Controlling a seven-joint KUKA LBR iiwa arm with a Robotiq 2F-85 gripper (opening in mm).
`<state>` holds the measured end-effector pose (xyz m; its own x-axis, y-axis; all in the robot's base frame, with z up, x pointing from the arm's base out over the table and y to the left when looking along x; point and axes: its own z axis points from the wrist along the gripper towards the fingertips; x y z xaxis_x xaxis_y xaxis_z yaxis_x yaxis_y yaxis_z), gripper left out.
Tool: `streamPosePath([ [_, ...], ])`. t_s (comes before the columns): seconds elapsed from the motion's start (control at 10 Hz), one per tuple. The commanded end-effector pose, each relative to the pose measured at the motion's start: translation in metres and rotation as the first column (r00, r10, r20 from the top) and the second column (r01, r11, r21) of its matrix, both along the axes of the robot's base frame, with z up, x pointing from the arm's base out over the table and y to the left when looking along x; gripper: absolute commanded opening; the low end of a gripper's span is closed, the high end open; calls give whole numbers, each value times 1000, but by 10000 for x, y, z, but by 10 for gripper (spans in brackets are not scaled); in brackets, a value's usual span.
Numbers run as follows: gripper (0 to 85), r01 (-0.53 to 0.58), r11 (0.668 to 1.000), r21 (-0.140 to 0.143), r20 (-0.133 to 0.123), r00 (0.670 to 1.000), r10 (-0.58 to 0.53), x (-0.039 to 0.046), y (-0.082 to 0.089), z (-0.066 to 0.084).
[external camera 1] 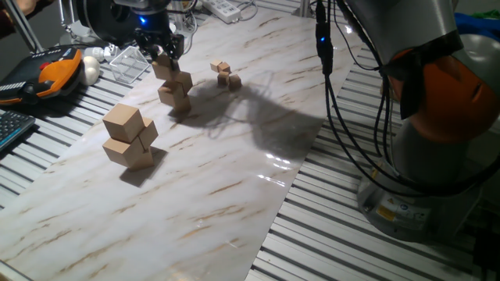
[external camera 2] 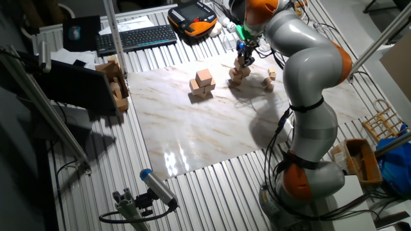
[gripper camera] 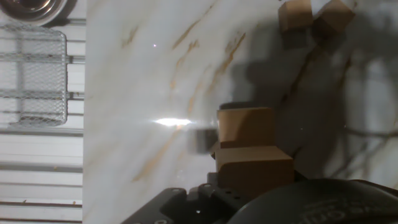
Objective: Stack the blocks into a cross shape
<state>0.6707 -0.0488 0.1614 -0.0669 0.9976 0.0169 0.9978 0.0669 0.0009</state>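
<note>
Nearest, three bigger tan cubes [external camera 1: 130, 136] piled; mid-table, three blocks [external camera 1: 175, 86] stacked, the top one clamped in the gripper [external camera 1: 162, 58]; beyond, four tiny cubes [external camera 1: 225, 74]; farthest, off the marble table [external camera 1: 234, 172], one clear tray [external camera 1: 130, 62], contents indiscernible.

The blocks [external camera 1: 173, 84] look like matt, light-tan wood. The desk [external camera 1: 219, 187] has a glossy, smooth marble-patterned top that reflects light, over ribbed metal slats [external camera 1: 328, 226].
</note>
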Motion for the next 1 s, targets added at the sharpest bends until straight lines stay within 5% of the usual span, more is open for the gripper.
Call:
streamPosePath([
  [0.0, 0, -4, 1000, 1, 2, 1000, 4, -16, -14, -27],
  [0.9, 0, -9, 1000, 1, 1, 1000, 9, -34, -37, -142],
])
